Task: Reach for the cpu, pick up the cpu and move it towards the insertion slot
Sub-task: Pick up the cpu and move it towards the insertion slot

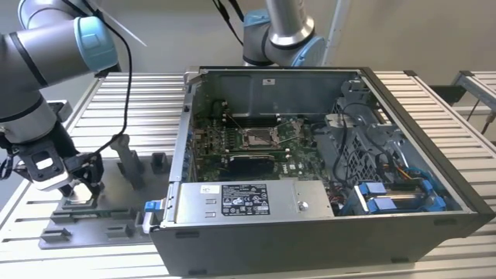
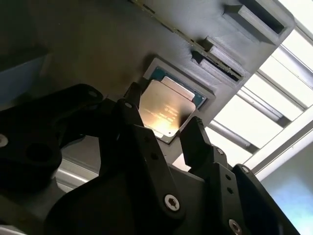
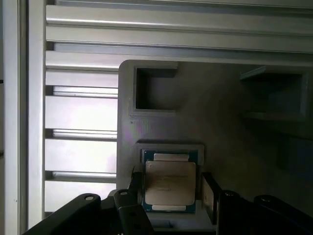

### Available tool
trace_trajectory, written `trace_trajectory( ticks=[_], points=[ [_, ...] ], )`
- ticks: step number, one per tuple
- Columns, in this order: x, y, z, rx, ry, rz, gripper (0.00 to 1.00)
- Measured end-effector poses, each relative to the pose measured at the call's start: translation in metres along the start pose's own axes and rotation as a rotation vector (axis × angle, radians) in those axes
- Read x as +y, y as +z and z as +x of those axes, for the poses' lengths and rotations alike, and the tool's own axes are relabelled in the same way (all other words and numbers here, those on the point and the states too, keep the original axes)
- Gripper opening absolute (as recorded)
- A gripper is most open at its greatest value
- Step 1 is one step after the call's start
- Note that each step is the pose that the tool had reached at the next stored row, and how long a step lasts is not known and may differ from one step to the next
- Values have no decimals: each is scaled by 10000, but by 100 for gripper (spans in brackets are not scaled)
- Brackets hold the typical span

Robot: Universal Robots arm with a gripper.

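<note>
The gripper (image 2: 164, 119) has its fingers apart, the cpu (image 2: 168, 105) seated between them in the fixture (image 2: 98, 44); off-centre closure could tilt it.

This is a robotics lab or assembly test cell rather than a home or office. The desk (image 1: 434, 104) is built of ribbed aluminium slats, and a grey robot arm (image 1: 39, 64) with pale blue joint caps and trailing black cables (image 1: 128, 87) stands at ten o'clock in the exterior view. Its claw (image 1: 80, 193) hangs over a grey moulded fixture plate (image 1: 93, 218) at eight o'clock. An opened computer case (image 1: 310, 244) takes the centre, with its green circuit board (image 1: 209, 157) and power supply (image 1: 248, 200) laid bare before a plain pale wall (image 1: 178, 35) at twelve o'clock.
</note>
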State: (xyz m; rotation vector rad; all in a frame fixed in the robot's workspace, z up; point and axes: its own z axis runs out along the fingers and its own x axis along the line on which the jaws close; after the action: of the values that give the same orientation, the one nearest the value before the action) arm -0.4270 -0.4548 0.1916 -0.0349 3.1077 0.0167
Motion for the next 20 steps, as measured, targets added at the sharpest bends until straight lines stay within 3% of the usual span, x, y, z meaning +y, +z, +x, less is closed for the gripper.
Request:
trace_trajectory(
  ticks=[3,11,16,20],
  points=[
    [0,31,0,-55,-17,-2,100],
    [0,64,3,-51,-35,-8,100],
    [1,24,2,-44,-31,-131,100],
    [1,6,1,-41,-30,-178,100]
  ],
)
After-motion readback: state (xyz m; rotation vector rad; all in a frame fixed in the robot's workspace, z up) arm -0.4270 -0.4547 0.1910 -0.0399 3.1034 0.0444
